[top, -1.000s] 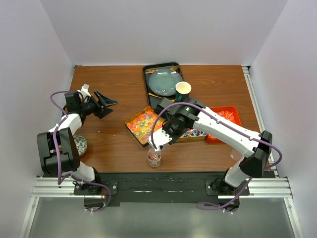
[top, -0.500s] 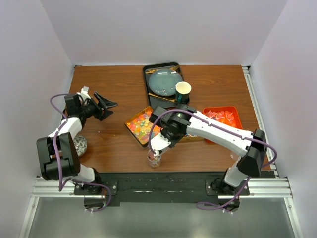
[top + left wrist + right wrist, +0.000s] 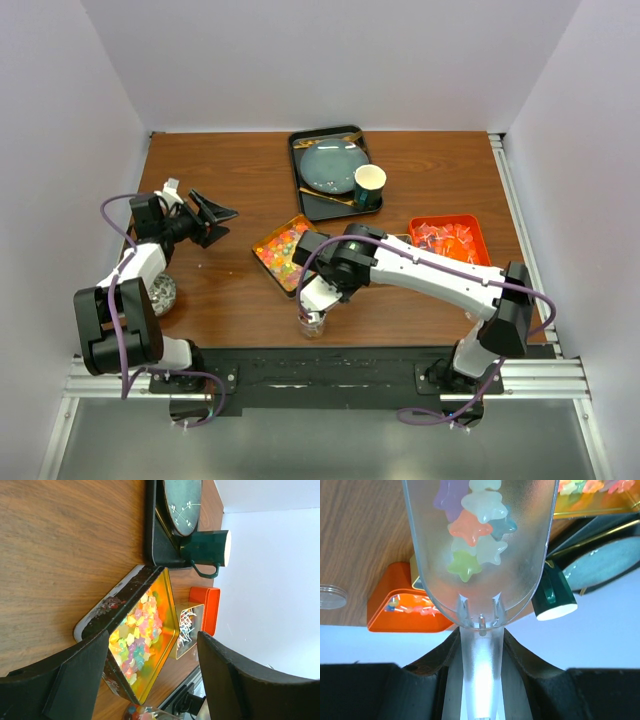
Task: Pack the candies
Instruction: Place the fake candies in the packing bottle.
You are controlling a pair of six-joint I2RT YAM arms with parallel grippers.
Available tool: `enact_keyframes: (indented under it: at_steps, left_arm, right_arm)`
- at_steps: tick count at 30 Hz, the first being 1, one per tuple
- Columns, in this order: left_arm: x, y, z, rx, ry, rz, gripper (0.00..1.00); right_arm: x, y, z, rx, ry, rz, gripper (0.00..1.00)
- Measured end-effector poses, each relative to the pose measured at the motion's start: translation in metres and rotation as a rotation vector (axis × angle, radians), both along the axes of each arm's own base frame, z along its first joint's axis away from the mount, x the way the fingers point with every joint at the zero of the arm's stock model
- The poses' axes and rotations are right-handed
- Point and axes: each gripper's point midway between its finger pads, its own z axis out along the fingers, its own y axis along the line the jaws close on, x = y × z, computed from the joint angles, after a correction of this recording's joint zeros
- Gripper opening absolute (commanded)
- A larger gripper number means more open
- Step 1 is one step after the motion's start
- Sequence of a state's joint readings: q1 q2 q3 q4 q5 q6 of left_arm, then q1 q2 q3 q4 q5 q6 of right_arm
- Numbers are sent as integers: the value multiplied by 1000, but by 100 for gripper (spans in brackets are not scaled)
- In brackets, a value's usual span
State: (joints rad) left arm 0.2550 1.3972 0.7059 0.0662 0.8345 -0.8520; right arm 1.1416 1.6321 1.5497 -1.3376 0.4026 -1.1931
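Jar (image 3: 312,322): one, part-filled, directly under the right gripper (image 3: 480,645).
Scoop (image 3: 479,580): one, clear, its handle clamped in that gripper.
Star candies (image 3: 472,527): about eight in the bowl; the scoop's long axis runs straight out from the gripper, bowl away.
Gold tin (image 3: 167,600): one, more stars, just beyond that gripper.
Left gripper (image 3: 212,208): jaws apart, empty, well left of the tin.
Green cup (image 3: 369,185): one, farthest.

No writing, brand or number I can actually read anywhere, tbh. The dark round plate (image 3: 182,504) just has a thin white sprig pattern, no letters. The outer wall of the gold rectangular tin (image 3: 107,606) has pale scuffed marks, too blurry to read.
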Motion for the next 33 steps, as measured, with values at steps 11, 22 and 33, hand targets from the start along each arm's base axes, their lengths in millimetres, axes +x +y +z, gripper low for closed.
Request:
enact_keyframes:
  at_steps: [11,22,33]
  left_arm:
    - [-1,-1,-2,-7,-2,5,76]
    - [1,0,1,-14,-10,11,76]
    - [-2,-1,-3,-29,8,18,76]
  right_arm:
    - [6,-2,10,-33,-96,-9,0]
    - [2,5,16,-51,-143,31,0]
    - [-1,7,19,-65,-171,52,0]
